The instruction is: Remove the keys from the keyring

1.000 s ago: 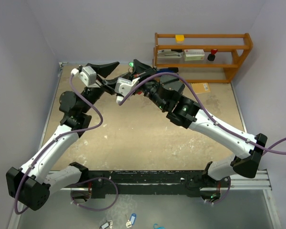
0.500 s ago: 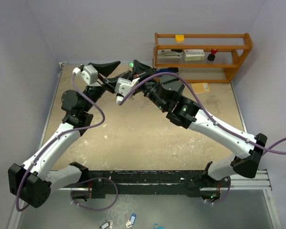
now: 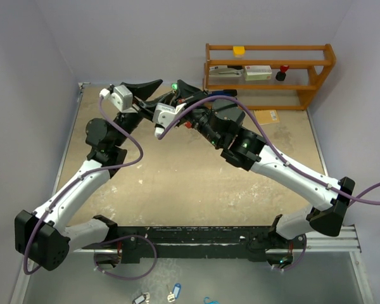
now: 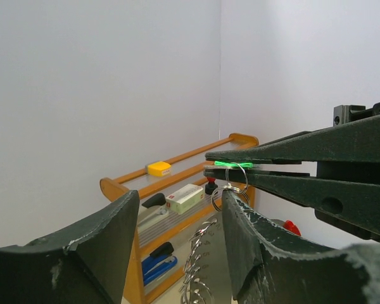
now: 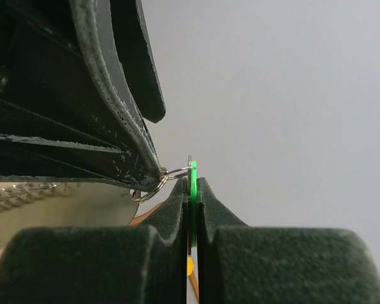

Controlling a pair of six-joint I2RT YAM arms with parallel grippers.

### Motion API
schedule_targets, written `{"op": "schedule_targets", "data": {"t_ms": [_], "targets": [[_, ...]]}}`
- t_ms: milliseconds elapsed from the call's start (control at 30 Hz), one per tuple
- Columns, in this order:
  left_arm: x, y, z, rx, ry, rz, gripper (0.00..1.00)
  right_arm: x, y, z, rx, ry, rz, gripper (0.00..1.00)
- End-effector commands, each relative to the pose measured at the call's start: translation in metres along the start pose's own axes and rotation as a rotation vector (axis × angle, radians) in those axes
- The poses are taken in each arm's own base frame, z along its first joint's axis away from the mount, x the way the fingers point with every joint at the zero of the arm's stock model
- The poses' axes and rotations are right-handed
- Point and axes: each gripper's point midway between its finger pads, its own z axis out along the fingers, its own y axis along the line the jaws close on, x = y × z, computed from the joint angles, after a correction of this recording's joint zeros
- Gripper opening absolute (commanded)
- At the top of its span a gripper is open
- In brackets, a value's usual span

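the keys (image 4: 233, 164) stay clenched in the right claw (image 5: 191, 185). the left claw (image 4: 179, 212), released, has edged closer around the keyring (image 4: 230, 189), so separation looks imminent

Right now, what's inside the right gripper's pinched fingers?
A thin green key tag, edge-on, clamped in the right gripper, with a small silver ring hooked through its top. The rest of the tag is hidden between the fingers.

Ahead: my left claw (image 3: 152, 90) and my right claw (image 3: 177, 85) almost meet tip to tip, small gap.
Right: wooden shelf (image 3: 269, 66) blocks.
Behind: bare desk (image 3: 190, 183), room to pass.
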Motion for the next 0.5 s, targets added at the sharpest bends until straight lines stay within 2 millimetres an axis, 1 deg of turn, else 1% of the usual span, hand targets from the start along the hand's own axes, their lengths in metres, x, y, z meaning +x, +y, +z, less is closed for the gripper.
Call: {"op": "schedule_targets", "data": {"t_ms": [0,67,267,333,467], "targets": [[-0.026,-0.006,0.009,0.026,-0.075,0.007,0.52,-0.011,-0.038,-0.016,0.101,-0.054,0.050,0.00],[-0.027,-0.011,0.010,0.049,-0.080,0.005,0.51,-0.012,-0.039,-0.017,0.102,-0.058,0.052,0.00],[-0.032,-0.032,0.012,0.172,-0.107,-0.015,0.50,-0.013,-0.036,-0.017,0.096,-0.068,0.051,0.00],[-0.036,-0.038,0.011,0.202,-0.127,-0.025,0.48,-0.013,-0.036,-0.018,0.094,-0.073,0.054,0.00],[-0.042,-0.036,0.011,0.186,-0.159,-0.030,0.43,-0.016,-0.034,-0.020,0.078,-0.089,0.065,0.00]]}}
